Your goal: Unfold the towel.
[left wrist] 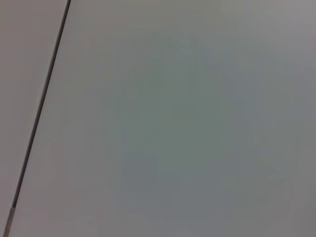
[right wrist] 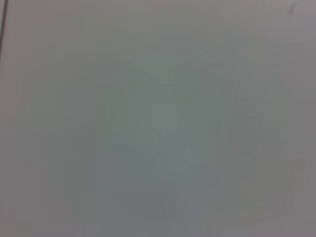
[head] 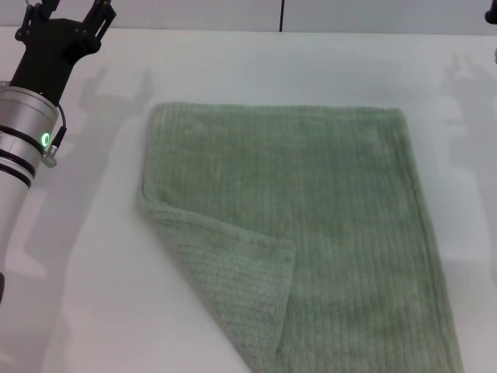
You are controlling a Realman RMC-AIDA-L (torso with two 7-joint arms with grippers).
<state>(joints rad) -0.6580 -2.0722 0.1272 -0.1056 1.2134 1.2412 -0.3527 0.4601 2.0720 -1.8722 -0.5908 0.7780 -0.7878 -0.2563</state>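
The sage-green ribbed towel (head: 311, 225) lies flat on the white table (head: 85, 295) in the head view, spread across the middle and right. Its near-left corner (head: 233, 287) is folded over onto the cloth in a triangular flap. My left gripper (head: 68, 11) hangs above the table's far-left part, well clear of the towel, open with nothing between its fingers. Of my right gripper only a dark sliver (head: 494, 15) shows at the far right edge. Both wrist views show the bare wall behind the table and no towel.
A dark seam (head: 281, 14) runs up the wall behind the table, and the seam (left wrist: 42, 103) also crosses the left wrist view. Bare white table surrounds the towel on the left and far sides.
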